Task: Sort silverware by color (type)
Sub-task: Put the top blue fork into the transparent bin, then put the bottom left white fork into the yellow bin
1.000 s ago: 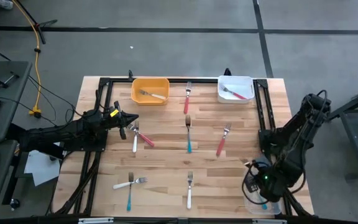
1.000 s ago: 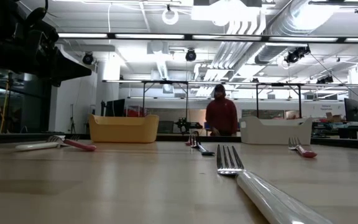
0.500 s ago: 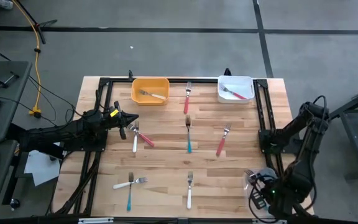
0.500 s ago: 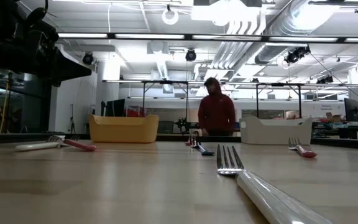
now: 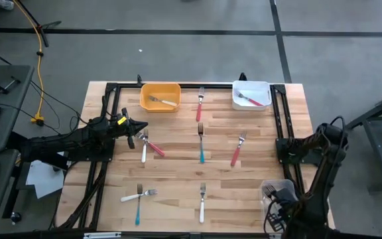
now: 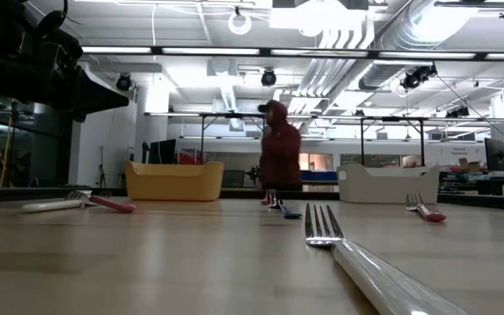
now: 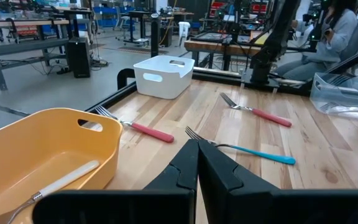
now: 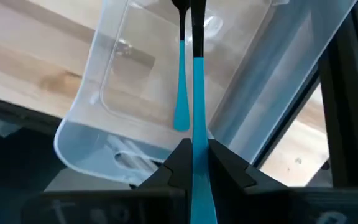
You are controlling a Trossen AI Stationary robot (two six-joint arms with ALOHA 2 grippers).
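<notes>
My right arm has drawn back toward the near right corner of the table over the past second, and the person in the room beyond has walked leftward. My right gripper (image 8: 192, 163) is pinched tight on a blue-handled fork (image 8: 197, 124), which runs straight out between my fingers above the clear bin (image 5: 275, 192); a second blue fork (image 8: 181, 87) lies inside that bin. From overhead the gripper itself is in view over the clear bin, and the held fork's head is in sight.

My left gripper (image 7: 197, 163) waits beside the yellow bin (image 5: 160, 97), fingers pressed together on nothing. A white-handled fork (image 7: 61, 182) rests in that bin, a red fork (image 5: 252, 99) in the white bin (image 5: 251, 87). The other forks lie scattered on the table (image 5: 178, 169), among them a red fork (image 7: 138, 127) and a teal fork (image 7: 241, 148).
</notes>
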